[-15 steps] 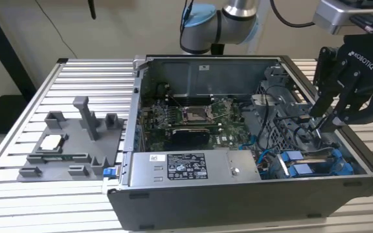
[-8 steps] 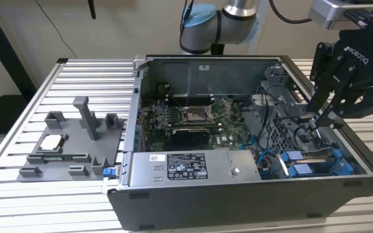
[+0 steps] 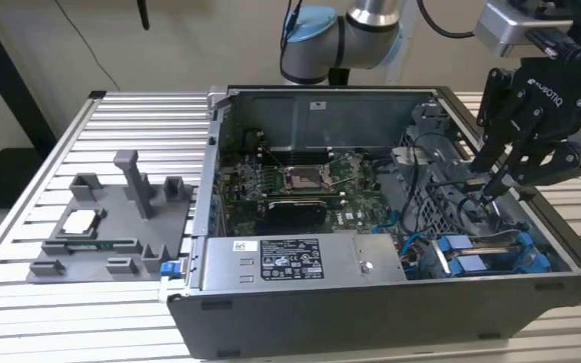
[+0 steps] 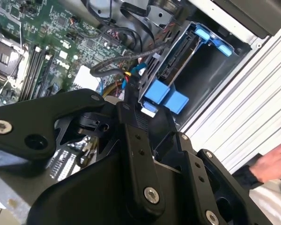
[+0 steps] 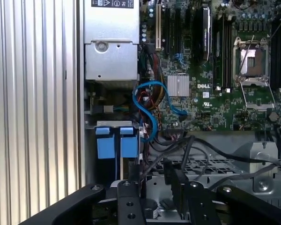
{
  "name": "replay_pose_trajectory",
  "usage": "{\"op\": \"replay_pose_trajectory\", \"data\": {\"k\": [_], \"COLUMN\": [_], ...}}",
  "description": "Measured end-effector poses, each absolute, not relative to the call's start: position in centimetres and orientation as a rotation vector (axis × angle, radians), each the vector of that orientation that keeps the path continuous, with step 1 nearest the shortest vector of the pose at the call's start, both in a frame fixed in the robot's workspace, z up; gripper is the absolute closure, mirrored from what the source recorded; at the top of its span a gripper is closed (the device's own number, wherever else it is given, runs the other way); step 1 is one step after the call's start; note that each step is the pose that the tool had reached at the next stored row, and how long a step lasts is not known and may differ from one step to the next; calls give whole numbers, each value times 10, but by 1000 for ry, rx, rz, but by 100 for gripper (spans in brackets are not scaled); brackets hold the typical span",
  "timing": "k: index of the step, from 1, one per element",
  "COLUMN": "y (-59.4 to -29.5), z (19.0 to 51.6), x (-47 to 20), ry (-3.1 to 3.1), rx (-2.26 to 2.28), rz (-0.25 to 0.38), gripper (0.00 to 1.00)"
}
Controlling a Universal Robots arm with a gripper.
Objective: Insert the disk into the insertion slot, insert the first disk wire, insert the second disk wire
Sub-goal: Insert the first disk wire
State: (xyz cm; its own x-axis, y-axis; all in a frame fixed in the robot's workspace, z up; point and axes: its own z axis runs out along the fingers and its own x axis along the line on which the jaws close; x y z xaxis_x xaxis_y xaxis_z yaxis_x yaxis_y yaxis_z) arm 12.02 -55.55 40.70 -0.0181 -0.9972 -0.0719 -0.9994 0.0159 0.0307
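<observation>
The disk, in its bright blue carrier, sits in the insertion slot at the front corner of the open computer case, on the exterior view's right. Its blue tabs show in both wrist views, the disk edge-on and the disk beside a looping blue cable. My black gripper reaches down into the case just behind the disk. It is part open near the black connector of a disk wire. In the wrist views the gripper and gripper hover close to the disk's rear end.
The grey power supply box with a white label lies along the case front, the motherboard behind it. Black cables crowd the drive cage. A grey fixture plate lies at the exterior view's left. A person's hand rests outside the case.
</observation>
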Motion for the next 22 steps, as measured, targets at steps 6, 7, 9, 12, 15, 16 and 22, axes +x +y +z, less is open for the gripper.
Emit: {"op": "replay_pose_trajectory", "data": {"k": [6, 7, 9, 12, 15, 16, 22], "y": [-555, -555, -554, -555, -555, -555, -554], "z": [400, 399, 396, 391, 389, 389, 387], "x": [120, 120, 120, 120, 120, 120, 120], "ry": [2201, 2197, 2193, 2189, 2180, 2174, 2154], "rx": [-2165, -2161, -2157, -2154, -2146, -2140, -2121], "rz": [144, 151, 158, 162, 178, 190, 225], "gripper": [59, 59, 59, 59, 62, 68, 81]}}
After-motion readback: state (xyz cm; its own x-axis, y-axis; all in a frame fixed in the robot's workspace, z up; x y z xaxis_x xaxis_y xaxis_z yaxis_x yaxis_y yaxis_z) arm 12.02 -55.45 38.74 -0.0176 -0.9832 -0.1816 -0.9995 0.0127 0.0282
